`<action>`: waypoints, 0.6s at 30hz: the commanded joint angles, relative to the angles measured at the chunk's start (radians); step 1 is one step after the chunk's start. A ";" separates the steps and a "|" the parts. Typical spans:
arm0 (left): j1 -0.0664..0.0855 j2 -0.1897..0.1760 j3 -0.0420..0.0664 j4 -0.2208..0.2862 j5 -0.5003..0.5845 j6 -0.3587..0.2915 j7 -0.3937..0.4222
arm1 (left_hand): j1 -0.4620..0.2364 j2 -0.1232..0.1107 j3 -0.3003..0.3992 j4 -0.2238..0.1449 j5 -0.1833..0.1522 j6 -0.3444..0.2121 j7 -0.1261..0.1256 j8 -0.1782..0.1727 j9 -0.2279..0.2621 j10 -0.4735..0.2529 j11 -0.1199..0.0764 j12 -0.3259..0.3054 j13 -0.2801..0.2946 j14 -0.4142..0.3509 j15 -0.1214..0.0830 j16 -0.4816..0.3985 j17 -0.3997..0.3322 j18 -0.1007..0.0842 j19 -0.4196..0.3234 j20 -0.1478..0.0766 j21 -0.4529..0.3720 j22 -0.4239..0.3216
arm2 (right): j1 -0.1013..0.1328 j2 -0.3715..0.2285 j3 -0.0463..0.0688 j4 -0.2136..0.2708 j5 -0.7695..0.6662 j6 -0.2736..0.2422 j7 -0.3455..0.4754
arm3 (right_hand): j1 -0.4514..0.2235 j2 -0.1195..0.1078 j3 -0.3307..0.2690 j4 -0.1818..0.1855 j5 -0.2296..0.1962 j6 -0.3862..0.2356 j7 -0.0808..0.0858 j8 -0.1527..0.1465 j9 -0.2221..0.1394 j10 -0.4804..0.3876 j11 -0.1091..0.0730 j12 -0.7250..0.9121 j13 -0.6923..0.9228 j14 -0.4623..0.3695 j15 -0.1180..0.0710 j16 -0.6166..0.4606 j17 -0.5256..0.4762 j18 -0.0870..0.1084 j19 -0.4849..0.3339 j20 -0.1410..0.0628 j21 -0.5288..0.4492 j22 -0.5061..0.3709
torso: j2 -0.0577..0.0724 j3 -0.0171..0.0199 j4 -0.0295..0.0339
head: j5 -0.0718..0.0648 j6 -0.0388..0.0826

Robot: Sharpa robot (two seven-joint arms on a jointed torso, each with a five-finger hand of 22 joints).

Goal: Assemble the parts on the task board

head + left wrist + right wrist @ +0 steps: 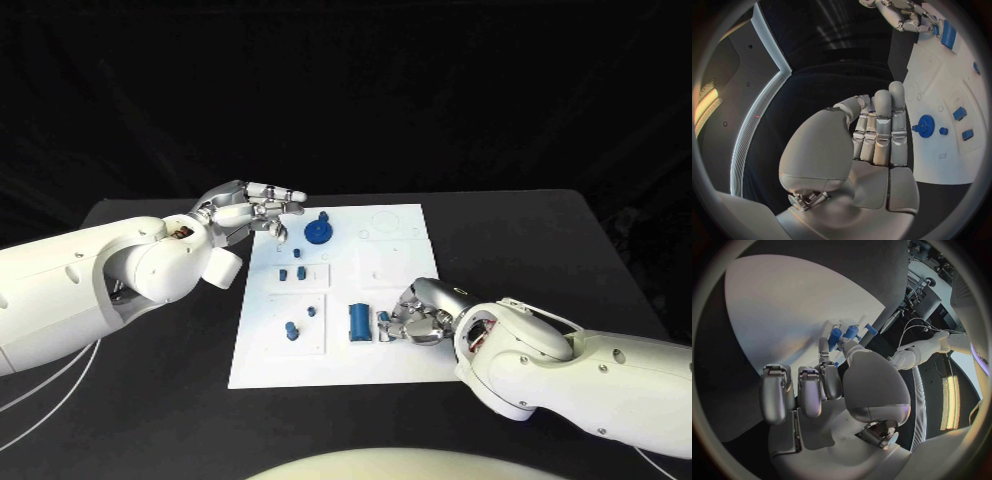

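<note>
The white task board [397, 360] lies in the middle of the table. A blue gear [319, 234] [926, 125] stands near its far edge. My left hand [257, 211] [878, 131] hovers at the board's far left corner, fingers straight and together, holding nothing. A long blue block [359, 320] [948, 34] lies near the front. Right beside it, my right hand [420, 315] [826, 382] curls down on the board and pinches a small blue part [385, 322] [835, 338] between thumb and fingertips. Several small blue parts [293, 272] sit in the board's left half.
The black table [577, 250] extends to both sides of the board. Two more small blue pieces [313, 311] [291, 331] stand at the board's front left. White cables [43, 385] trail off the table's left edge.
</note>
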 commanded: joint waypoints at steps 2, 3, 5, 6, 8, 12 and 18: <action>0.000 0.002 0.000 0.003 0.003 0.021 0.003 | -0.009 0.001 0.008 -0.003 0.000 -0.007 -0.002 0.008 -0.002 -0.010 -0.001 0.008 -0.001 -0.007 0.001 -0.004 -0.002 0.008 -0.003 0.004 -0.006 -0.001 | -0.002 0.009 0.000 -0.011 0.031 0.030 0.000 | -0.010 -0.002 -0.002 0.006 0.007 0.010 -0.003 0.004 0.000 0.017 -0.003 0.006 0.126 0.100 -0.009 0.005 0.246 -0.019 0.087 -0.005 0.003 0.231 | 0.000 -0.0004 -0.0008 | 0.000 -0.001; 0.000 0.002 0.000 0.003 0.003 0.022 0.003 | -0.009 0.001 0.008 -0.003 0.000 -0.007 -0.002 0.008 -0.002 -0.010 -0.001 0.008 -0.001 -0.007 0.001 -0.004 -0.003 0.008 -0.003 0.004 -0.006 -0.001 | -0.002 0.012 0.000 -0.014 0.032 0.030 0.000 | -0.010 -0.002 -0.002 0.006 0.007 0.010 -0.003 0.004 0.000 0.017 -0.004 0.005 0.125 0.100 -0.009 0.005 0.246 -0.018 0.087 -0.005 0.001 0.230 | -0.001 -0.0003 -0.0006 | 0.000 -0.002; 0.000 0.002 0.000 0.003 0.003 0.024 0.002 | -0.009 0.001 0.008 -0.004 0.000 -0.007 -0.002 0.008 -0.002 -0.010 0.000 0.008 -0.001 -0.008 0.001 -0.004 -0.003 0.008 -0.003 0.003 -0.006 -0.001 | -0.002 0.015 0.000 -0.017 0.035 0.030 0.000 | -0.010 -0.002 -0.002 0.006 0.007 0.010 -0.003 0.004 0.000 0.017 -0.004 0.005 0.125 0.100 -0.009 0.005 0.246 -0.018 0.087 -0.005 0.001 0.230 | -0.002 -0.0001 -0.0003 | 0.002 -0.002; 0.000 0.002 0.000 0.003 0.003 0.025 0.001 | -0.009 0.001 0.009 -0.004 0.000 -0.007 -0.002 0.008 -0.002 -0.010 0.000 0.008 -0.001 -0.008 0.001 -0.004 -0.003 0.008 -0.003 0.003 -0.006 -0.001 | -0.003 0.016 0.000 -0.018 0.036 0.030 0.001 | -0.010 -0.002 -0.002 0.006 0.007 0.010 -0.003 0.004 0.000 0.017 -0.004 0.005 0.125 0.100 -0.009 0.005 0.246 -0.018 0.087 -0.005 0.001 0.230 | -0.001 -0.0001 -0.0002 | 0.002 -0.001; 0.000 0.002 0.000 0.003 0.003 0.025 0.000 | -0.009 0.001 0.009 -0.004 0.000 -0.007 -0.002 0.008 -0.002 -0.010 0.000 0.008 -0.001 -0.008 0.001 -0.004 -0.003 0.008 -0.003 0.003 -0.006 -0.001 | -0.003 0.019 0.000 -0.018 0.037 0.029 0.001 | -0.010 -0.002 -0.002 0.006 0.007 0.010 -0.003 0.004 0.000 0.017 -0.004 0.005 0.125 0.100 -0.009 0.005 0.246 -0.018 0.087 -0.005 0.001 0.230 | 0.000 0.0000 -0.0001 | 0.003 -0.001; 0.000 0.002 0.000 0.003 0.003 0.025 0.000 | -0.009 0.001 0.009 -0.004 0.000 -0.007 -0.002 0.008 -0.002 -0.010 0.000 0.008 -0.001 -0.008 0.001 -0.004 -0.003 0.008 -0.003 0.003 -0.006 -0.001 | -0.004 0.022 0.000 -0.019 0.039 0.028 0.002 | -0.021 -0.004 -0.011 0.015 0.006 0.009 -0.003 0.004 0.000 0.015 -0.003 0.001 0.123 0.100 -0.009 0.005 0.245 -0.018 0.087 -0.006 -0.001 0.229 | -0.001 -0.0005 -0.0004 | 0.003 -0.001; 0.000 0.002 0.000 0.003 0.003 0.026 0.000 | -0.009 0.001 0.010 -0.005 0.001 -0.008 -0.001 0.008 -0.002 -0.012 0.000 0.008 -0.001 -0.008 0.001 -0.004 -0.003 0.008 -0.004 0.003 -0.006 -0.001 | -0.005 0.024 0.000 -0.020 0.037 0.021 0.003 | -0.100 -0.023 -0.083 0.075 -0.030 0.013 0.000 0.008 -0.002 0.015 0.000 0.002 0.126 0.100 -0.007 0.005 0.245 -0.018 0.086 -0.005 -0.003 0.229 | -0.001 -0.0002 -0.0007 | 0.001 0.002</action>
